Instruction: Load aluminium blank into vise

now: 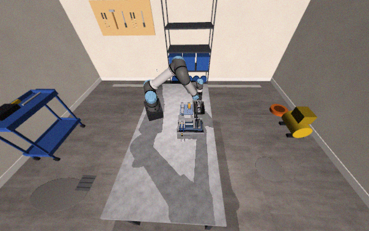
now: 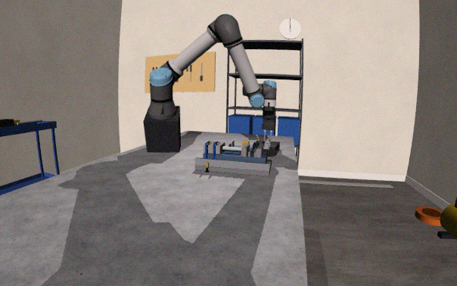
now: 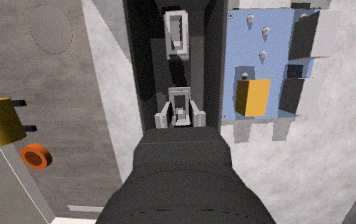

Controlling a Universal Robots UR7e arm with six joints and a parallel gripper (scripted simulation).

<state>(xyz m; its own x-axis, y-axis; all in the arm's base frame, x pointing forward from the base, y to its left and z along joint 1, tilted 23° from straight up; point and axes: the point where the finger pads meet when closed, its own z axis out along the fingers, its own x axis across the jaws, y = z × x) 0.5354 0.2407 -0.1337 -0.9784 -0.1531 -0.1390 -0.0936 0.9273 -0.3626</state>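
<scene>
Two pale grey finished parts show in the wrist view, both matt metal blocks with a rectangular pocket cut into the top: one (image 3: 179, 106) is clamped between the fingers of the gripper (image 3: 180, 119), pocket up, and the other (image 3: 176, 35) lies flat on the dark floor of the outfeed tray (image 3: 212, 60), well apart from the first. The tray is a long black trough with upright walls, near the far edge of the tabletop, and the gripper hangs over it with its two light grey, blocky fingers pressed on the held part's sides. Just beside the tray lies the infeed plate (image 3: 235, 40), a smooth pale blue slab studded with small round pins; a brass blank (image 3: 253, 97), a plain yellow-orange block, rests near the plate's corner, and dark grey blocks stand along its far side. In the exterior view the vise (image 2: 232, 153) sits on a grey base toward the same far edge, with blue hoses at one end and a light bar across its opening; whether a blank sits in it cannot be told. The table (image 1: 143, 195) has a mottled, stone-like grey top crossed by broad shadows. The arm (image 2: 197, 47) is a smooth grey tube with blue joint caps on a black pedestal (image 2: 149, 145). No lettering can be read anywhere.
</scene>
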